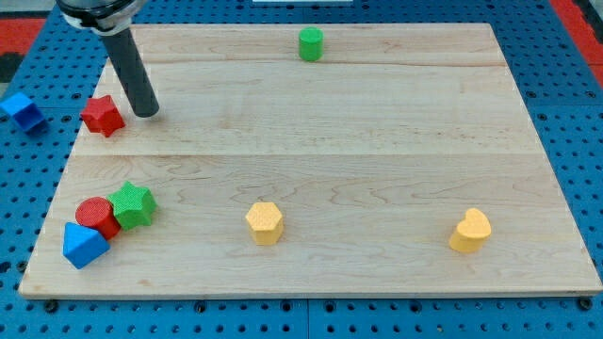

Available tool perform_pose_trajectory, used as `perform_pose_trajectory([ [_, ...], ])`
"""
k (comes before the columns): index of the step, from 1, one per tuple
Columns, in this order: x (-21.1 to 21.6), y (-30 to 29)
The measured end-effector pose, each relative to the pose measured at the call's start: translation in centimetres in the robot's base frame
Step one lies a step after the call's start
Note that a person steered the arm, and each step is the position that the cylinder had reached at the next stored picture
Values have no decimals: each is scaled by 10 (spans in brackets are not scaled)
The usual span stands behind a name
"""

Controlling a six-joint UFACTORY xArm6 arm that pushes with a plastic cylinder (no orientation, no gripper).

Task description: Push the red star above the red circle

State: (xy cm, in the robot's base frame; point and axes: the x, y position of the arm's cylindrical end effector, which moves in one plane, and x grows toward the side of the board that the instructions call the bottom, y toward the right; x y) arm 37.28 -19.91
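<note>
The red star (pixel 102 115) lies near the board's left edge, in the upper left of the view. My tip (pixel 146 113) rests on the board just to the right of the star, close to it or touching it. The red circle (pixel 95 216) sits at the lower left, well below the star. It is packed between a green star (pixel 132 204) on its right and a blue block (pixel 84 245) at its lower left.
A green cylinder (pixel 311 43) stands at the top middle. A yellow hexagon (pixel 265 222) is at the bottom middle and a yellow heart (pixel 471 230) at the bottom right. A blue block (pixel 23 109) lies off the wooden board (pixel 377 141) at the left.
</note>
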Motion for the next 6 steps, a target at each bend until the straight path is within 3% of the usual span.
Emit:
perform_pose_trajectory([
  [1, -63, -23],
  [2, -46, -62],
  [4, 49, -25],
  [5, 65, -5],
  [6, 24, -7],
])
